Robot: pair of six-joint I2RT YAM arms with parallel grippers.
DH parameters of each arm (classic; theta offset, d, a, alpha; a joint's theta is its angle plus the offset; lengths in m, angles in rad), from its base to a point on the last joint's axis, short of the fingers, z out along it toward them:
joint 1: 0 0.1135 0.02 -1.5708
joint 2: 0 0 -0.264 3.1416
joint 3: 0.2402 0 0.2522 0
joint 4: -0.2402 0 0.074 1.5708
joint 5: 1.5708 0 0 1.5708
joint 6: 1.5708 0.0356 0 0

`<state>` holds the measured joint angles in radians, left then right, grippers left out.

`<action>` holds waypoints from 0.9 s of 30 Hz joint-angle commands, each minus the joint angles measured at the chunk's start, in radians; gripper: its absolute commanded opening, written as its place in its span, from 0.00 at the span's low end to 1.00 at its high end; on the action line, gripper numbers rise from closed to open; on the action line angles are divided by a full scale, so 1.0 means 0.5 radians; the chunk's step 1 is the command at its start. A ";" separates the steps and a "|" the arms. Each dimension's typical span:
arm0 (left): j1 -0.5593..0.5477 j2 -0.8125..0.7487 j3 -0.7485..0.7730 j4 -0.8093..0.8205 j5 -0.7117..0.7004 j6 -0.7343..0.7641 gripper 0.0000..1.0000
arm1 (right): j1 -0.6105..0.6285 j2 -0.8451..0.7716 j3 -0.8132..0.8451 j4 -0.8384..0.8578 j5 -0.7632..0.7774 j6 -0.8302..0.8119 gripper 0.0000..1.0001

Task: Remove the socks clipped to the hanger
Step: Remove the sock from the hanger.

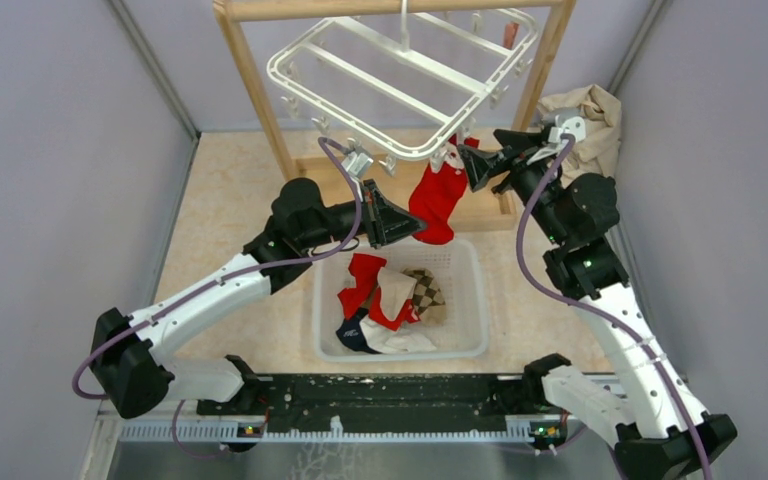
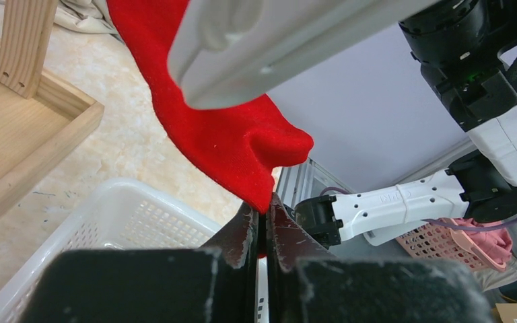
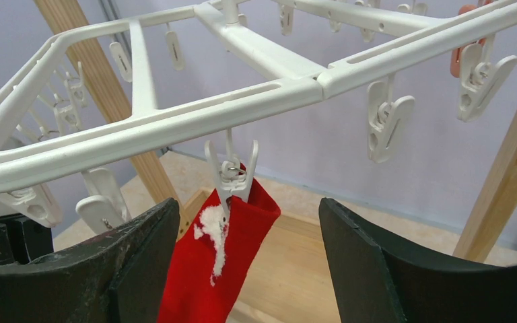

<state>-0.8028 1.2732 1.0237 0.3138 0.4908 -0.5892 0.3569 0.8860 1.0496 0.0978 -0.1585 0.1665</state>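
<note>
Though walls [image 1: 50, 180] box in the table [image 1: 222, 210] on both sides & at the back, the widest stretch of tabletop lies left of the basket [image 1: 472, 300]. The frame [image 1: 260, 95] stands at the rear w/ the hanger [image 1: 400, 70] hung tilted from its top bar. The basket sits centre, below the hanger's near rail, its near rim close to the arm bases. A cloth [image 1: 585, 110] is heaped in the back right corner, just behind the right arm.

One red sock [image 1: 438, 200] w/ a white patch near the cuff hangs from a clip [image 3: 232, 171] on the hanger's near rail, its lower end over the basket's far rim. More socks [image 1: 390, 305] (red, patterned, navy, cream) lie piled in the basket.

The left arm reaches fwd & across to the sock's lower part. The left gripper [image 1: 412, 228] has its jaws closed tight, pinching an edge of red fabric betw. the tips. The right arm bends in from the right, w/ the right gripper [image 1: 472, 168] up at clip height. Its jaws are spread wide, one finger each side of the cuff; can't tell if either touches it
</note>
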 commanded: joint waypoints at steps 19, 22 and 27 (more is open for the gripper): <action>-0.010 -0.061 -0.004 0.008 -0.001 0.040 0.05 | -0.017 0.243 0.181 0.392 -0.122 0.053 0.70; -0.010 -0.059 -0.004 0.008 -0.002 0.042 0.05 | -0.017 0.265 0.188 0.420 -0.128 0.063 0.67; -0.007 -0.064 -0.004 0.001 -0.009 0.049 0.05 | -0.017 0.283 0.185 0.470 -0.134 0.085 0.64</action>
<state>-0.8028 1.2728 1.0237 0.3099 0.4900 -0.5827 0.3569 1.0245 1.0828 0.2485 -0.2115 0.1940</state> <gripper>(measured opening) 0.057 0.651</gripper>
